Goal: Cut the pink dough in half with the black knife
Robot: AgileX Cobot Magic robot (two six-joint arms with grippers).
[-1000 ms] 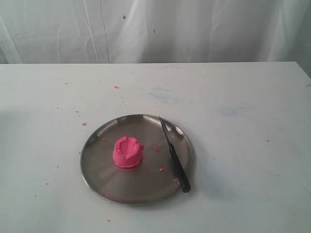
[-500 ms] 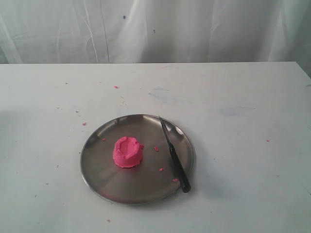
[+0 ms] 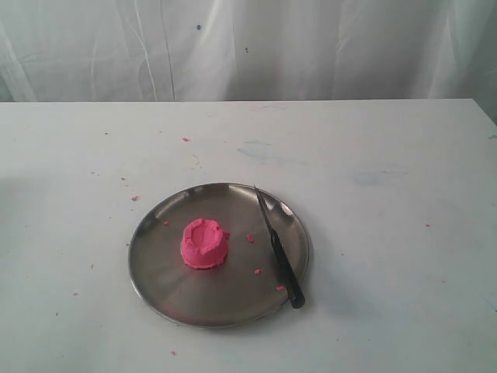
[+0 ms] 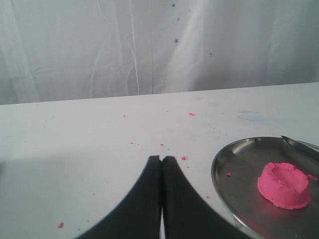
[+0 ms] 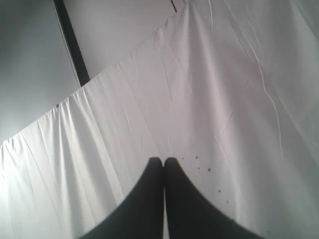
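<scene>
Exterior view alone: black knife [image 3: 278, 250] whole; left hand [image 4: 161, 158], right hand [image 5: 163, 160] closed, likely empty.

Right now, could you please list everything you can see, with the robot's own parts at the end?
bright pink round dough lump: one, pink, left of centre on the plate, whole.
slim black knife: one, black, lying on the plate's right side, tip at the far rim, handle over the near rim, apart from the dough.
round steel plate: one, grey metal, on the table's near middle.
tiny pink crumbs: several, pink, scattered on plate and table.
white table: one, white, faintly stained.
white cloth backdrop: one, white, behind the table.
left gripper: one, black, shut, empty, above the table beside the plate.
right gripper: one, black, shut, empty, facing the backdrop.
</scene>
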